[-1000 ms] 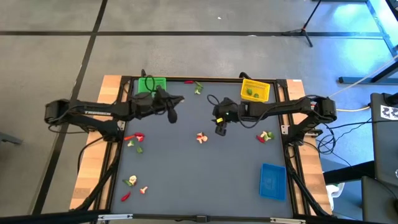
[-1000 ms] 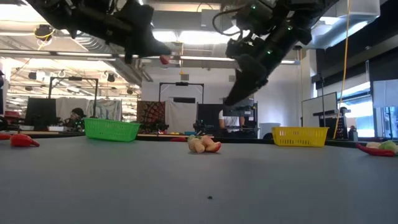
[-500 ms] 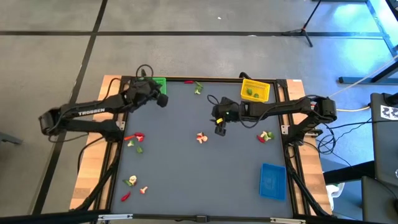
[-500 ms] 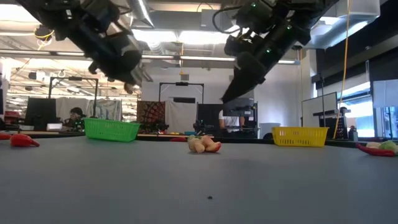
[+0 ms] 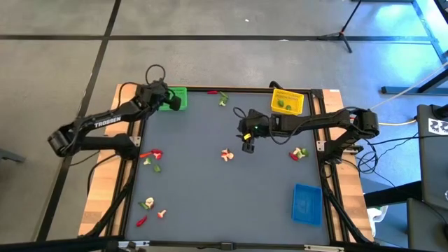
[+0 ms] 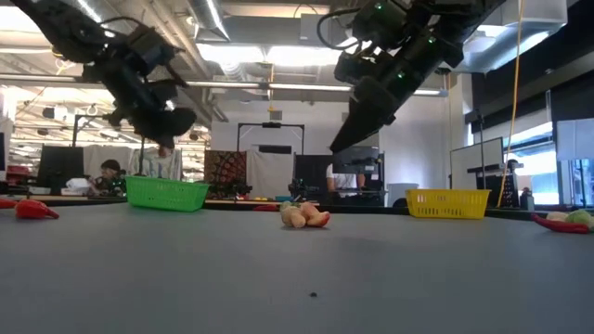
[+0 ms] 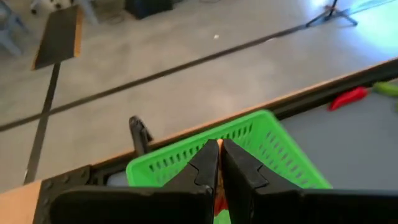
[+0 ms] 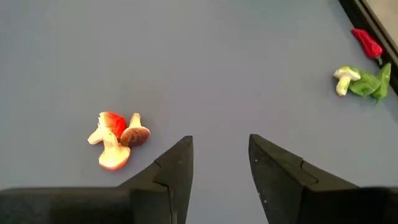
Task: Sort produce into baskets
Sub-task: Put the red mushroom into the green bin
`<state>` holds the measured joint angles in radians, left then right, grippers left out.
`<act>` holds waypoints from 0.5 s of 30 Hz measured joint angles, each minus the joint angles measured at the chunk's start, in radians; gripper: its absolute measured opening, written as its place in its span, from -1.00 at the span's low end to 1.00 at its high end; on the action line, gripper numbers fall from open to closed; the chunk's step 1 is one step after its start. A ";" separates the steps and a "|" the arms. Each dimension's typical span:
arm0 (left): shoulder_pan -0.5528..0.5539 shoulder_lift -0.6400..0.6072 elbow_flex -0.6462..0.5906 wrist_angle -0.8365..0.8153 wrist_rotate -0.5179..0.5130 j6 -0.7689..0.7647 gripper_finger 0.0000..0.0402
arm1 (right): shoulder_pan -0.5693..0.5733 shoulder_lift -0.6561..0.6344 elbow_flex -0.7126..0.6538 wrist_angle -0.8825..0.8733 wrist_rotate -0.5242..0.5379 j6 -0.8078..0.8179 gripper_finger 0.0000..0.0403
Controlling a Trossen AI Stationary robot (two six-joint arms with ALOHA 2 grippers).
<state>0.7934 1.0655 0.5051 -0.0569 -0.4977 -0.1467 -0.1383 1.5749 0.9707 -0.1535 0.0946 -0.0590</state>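
Near edge of table: a small group of produce [image 5: 150,208] lies at the left front corner; the blue basket [image 5: 306,204] stands at the right front, apart from both arms.
Middle of table: a mushroom cluster [image 5: 226,155] lies in the centre; another group [image 5: 151,159] is by the left edge and one more [image 5: 299,153] by the right edge.
Right gripper [image 5: 248,145]: it hangs above the table, just beside the centre cluster, not touching it; the fingers stand apart and hold nothing.
Far edge: the yellow basket [image 5: 287,102] stands at the right with green pieces in it; a few pieces [image 5: 222,98] lie between the two far baskets.
Left gripper [image 7: 218,147]: it is above the green basket [image 5: 175,95] at the far left corner; the fingers are closed, with something orange-red between them, too hidden to name.
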 joint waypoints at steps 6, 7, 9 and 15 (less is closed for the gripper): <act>0.047 0.075 -0.005 -0.014 0.007 -0.001 -0.94 | 0.000 0.000 0.000 0.018 -0.001 -0.053 -0.22; 0.054 0.088 -0.005 -0.013 0.007 0.000 -0.94 | 0.000 0.000 0.000 0.019 -0.001 -0.054 -0.22; 0.069 0.111 -0.005 -0.014 0.008 -0.001 -0.94 | 0.000 0.000 0.000 0.018 -0.001 -0.054 -0.22; 0.093 0.152 -0.005 -0.006 0.007 0.019 -0.94 | 0.000 0.000 0.000 0.018 -0.001 -0.053 -0.22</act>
<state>0.8865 1.2171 0.4999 -0.0626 -0.4904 -0.1277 -0.1383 1.5753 0.9703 -0.1360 0.0940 -0.1123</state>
